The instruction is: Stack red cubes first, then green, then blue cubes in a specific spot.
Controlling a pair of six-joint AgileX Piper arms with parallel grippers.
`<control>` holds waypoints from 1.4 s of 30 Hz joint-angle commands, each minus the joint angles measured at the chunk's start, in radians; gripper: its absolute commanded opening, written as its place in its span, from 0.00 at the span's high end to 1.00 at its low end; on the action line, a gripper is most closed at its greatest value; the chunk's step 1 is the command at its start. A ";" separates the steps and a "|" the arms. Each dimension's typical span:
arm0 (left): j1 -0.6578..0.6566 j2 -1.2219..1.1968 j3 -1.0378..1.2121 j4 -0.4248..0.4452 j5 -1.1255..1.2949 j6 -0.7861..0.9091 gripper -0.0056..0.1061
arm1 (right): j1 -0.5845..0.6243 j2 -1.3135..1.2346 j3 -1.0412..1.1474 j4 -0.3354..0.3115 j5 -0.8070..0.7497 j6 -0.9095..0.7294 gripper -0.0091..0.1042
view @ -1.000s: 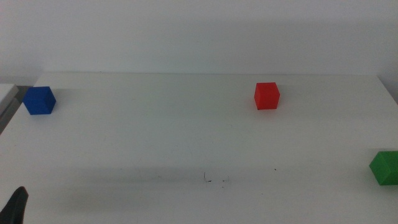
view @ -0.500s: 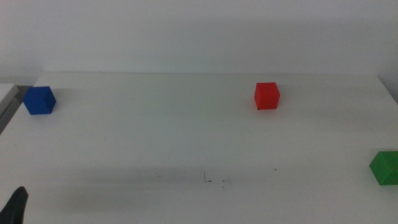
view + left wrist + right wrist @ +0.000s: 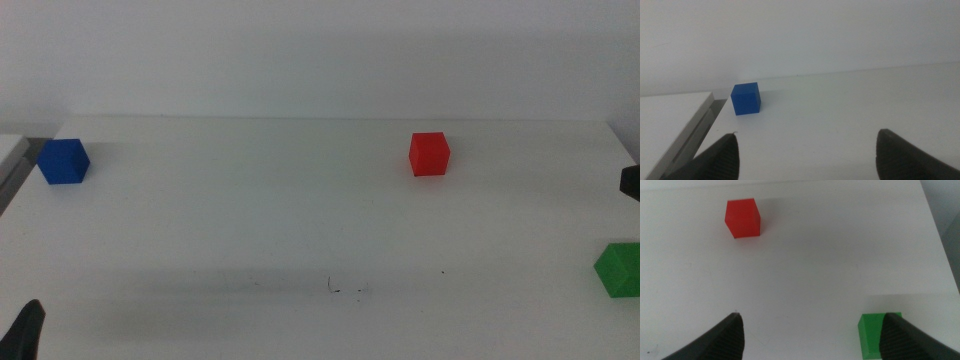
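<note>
Right wrist view shows the released right end effector [image 3: 810, 335] facing the red cube [image 3: 742, 218], seemingly light, rigid, matte: pinch opposite flat faces

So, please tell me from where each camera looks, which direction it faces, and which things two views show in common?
Middle view: above the table, facing forward and down; left gripper at the bottom edge, right gripper at the right edge.
Left wrist view: low, facing the blue cube; open jaws.
Right wrist view: higher, looking down at the red cube and green cube; open jaws.
Shared: each cube also appears in the middle view.
</note>
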 commanded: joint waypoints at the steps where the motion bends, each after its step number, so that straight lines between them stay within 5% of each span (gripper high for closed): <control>1: 0.000 -0.004 0.001 -0.002 -0.014 -0.001 0.11 | 0.000 0.029 -0.034 0.005 0.023 -0.045 0.10; 9: 0.000 -0.004 0.001 -0.002 -0.014 -0.001 0.11 | 0.082 0.336 -0.352 0.013 0.163 -0.001 0.10; 15: 0.000 -0.004 0.001 -0.002 -0.014 -0.001 0.11 | 0.233 0.668 -0.695 -0.089 0.288 0.077 0.10; 23: 0.000 -0.004 0.001 -0.002 -0.014 -0.001 0.11 | 0.280 1.043 -1.145 -0.084 0.489 0.087 0.10; 32: 0.000 -0.004 0.001 -0.002 -0.014 -0.001 0.11 | 0.280 1.268 -1.337 -0.093 0.494 0.094 0.10; 42: 0.000 -0.004 0.001 -0.002 -0.014 -0.001 0.11 | 0.277 1.376 -1.346 -0.230 0.393 0.150 0.10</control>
